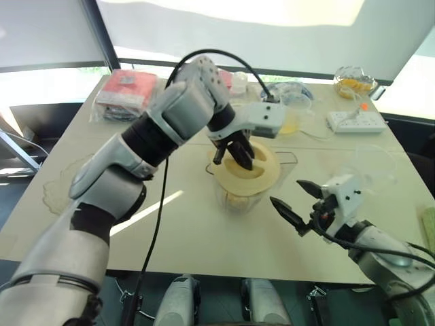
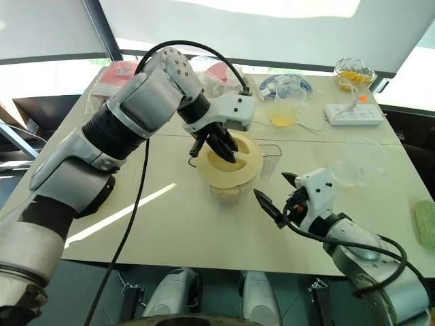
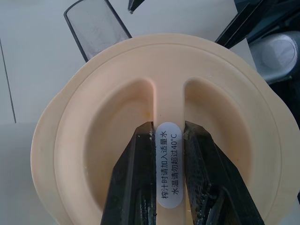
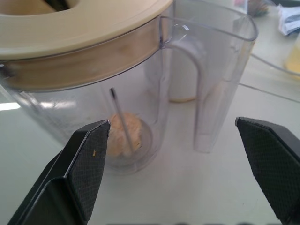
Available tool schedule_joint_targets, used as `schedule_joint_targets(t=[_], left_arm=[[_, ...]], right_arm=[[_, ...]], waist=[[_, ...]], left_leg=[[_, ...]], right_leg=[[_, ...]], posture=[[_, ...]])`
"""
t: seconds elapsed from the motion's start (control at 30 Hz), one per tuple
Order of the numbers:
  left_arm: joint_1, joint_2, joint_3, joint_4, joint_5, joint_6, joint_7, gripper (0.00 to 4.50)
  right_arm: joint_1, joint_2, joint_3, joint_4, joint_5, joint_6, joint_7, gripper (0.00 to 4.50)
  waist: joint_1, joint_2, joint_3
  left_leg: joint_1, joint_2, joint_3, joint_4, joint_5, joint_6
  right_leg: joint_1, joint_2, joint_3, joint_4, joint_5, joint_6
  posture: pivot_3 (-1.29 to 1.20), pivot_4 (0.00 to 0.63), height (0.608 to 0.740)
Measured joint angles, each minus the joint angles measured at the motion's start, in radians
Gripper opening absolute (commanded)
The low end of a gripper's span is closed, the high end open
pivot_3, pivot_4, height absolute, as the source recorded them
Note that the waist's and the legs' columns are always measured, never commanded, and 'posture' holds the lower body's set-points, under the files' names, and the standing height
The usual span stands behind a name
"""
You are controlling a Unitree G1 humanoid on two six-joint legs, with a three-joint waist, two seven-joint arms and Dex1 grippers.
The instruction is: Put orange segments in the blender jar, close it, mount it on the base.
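On one blender jar [image 4: 154, 93], one cream lid [image 3: 154, 108].

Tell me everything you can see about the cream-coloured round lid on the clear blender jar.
The cream-coloured round lid looks like matte plastic, with a raised rim, a sunken centre and an upright grip ridge bearing a white oval label. It rests on the mouth of the clear plastic blender jar, which stands upright on the table. The left gripper pinches the ridge from above.

Left gripper [image 1: 234, 153] covers part of the cream lid [image 1: 262, 170], orange segments [image 4: 123, 136] blurred behind the blender jar [image 4: 187, 93] wall, lid cut off at the wrist view's edge.
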Motion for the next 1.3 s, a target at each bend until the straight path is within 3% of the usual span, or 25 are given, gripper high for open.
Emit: schedule_joint_targets(t=[0.2, 0.3, 0.4, 0.57, 0.6, 0.87, 1.1, 1.3], left_arm=[[0.034, 0.029, 0.024, -0.03, -0.025, -0.011, 0.002, 0.26], [0.031, 0.077, -0.014, -0.06, -0.129, -0.007, 0.072, 0.26], [0.032, 0.072, -0.007, -0.06, -0.121, -0.018, 0.039, 0.26], [0.038, 0.068, -0.001, -0.056, -0.105, -0.026, 0.034, 0.26], [0.039, 0.066, 0.001, -0.054, -0.104, -0.028, 0.031, 0.26], [0.052, 0.032, 0.028, -0.041, -0.081, 0.026, 0.043, 0.26], [0.053, -0.036, 0.058, -0.076, -0.069, 0.298, 0.182, 0.26], [0.092, -0.103, 0.112, -0.137, -0.07, 0.52, 0.356, 0.26]], right_arm=[[-0.13, 0.121, 0.103, 0.267, -0.174, -0.156, -0.007, 4.5], [-0.187, 0.157, 0.129, 0.379, -0.242, -0.242, 0.005, 4.5], [-0.228, 0.177, 0.131, 0.46, -0.281, -0.306, 0.018, 3.63], [-0.229, 0.194, 0.149, 0.475, -0.289, -0.336, 0.063, 1.15], [-0.228, 0.198, 0.149, 0.474, -0.291, -0.336, 0.062, 0.91], [-0.219, 0.198, 0.143, 0.434, -0.299, -0.281, 0.037, 0.91], [-0.198, 0.199, 0.115, 0.417, -0.298, -0.246, 0.014, 0.91], [-0.193, 0.198, 0.088, 0.414, -0.3, -0.208, -0.002, 0.91]], waist=[[-0.01, 0.0, -0.001], [-0.019, 0.001, -0.002], [-0.019, 0.0, -0.002], [-0.019, 0.001, -0.001], [-0.018, 0.001, -0.001], [-0.016, 0.001, -0.002], [-0.002, 0.002, -0.003], [0.01, 0.005, -0.004]], left_leg=[[0.001, 0.0, 0.0, 0.0, 0.0, 0.0], [0.001, 0.001, 0.0, 0.0, 0.0, 0.0], [0.001, -0.001, 0.0, 0.0, 0.0, 0.0], [0.001, -0.001, 0.0, 0.0, 0.0, 0.0], [0.001, -0.001, 0.0, 0.0, 0.0, 0.0], [0.001, -0.002, 0.0, 0.0, 0.0, 0.0], [0.002, -0.003, -0.001, 0.0, 0.0, 0.0], [0.016, -0.004, -0.006, 0.001, 0.0, 0.0]], right_leg=[[0.0, 0.0, 0.0, 0.001, 0.0, 0.0], [0.0, -0.001, 0.001, 0.004, 0.001, 0.002], [-0.001, -0.001, 0.001, 0.006, 0.001, 0.004], [-0.001, -0.001, 0.001, 0.007, 0.001, 0.004], [-0.001, -0.001, 0.001, 0.007, 0.0, 0.004], [-0.001, -0.002, 0.001, 0.007, -0.001, 0.003], [0.001, -0.003, 0.001, 0.007, -0.001, 0.004], [0.022, -0.004, 0.002, 0.0, -0.005, 0.007]], posture=[[0.0, 0.15, 0.74], [0.0, 0.15, 0.74], [0.0, 0.15, 0.74], [0.0, 0.15, 0.74], [0.0, 0.15, 0.74], [0.0, 0.15, 0.74], [0.0, 0.15, 0.74], [0.0, 0.15, 0.74]])
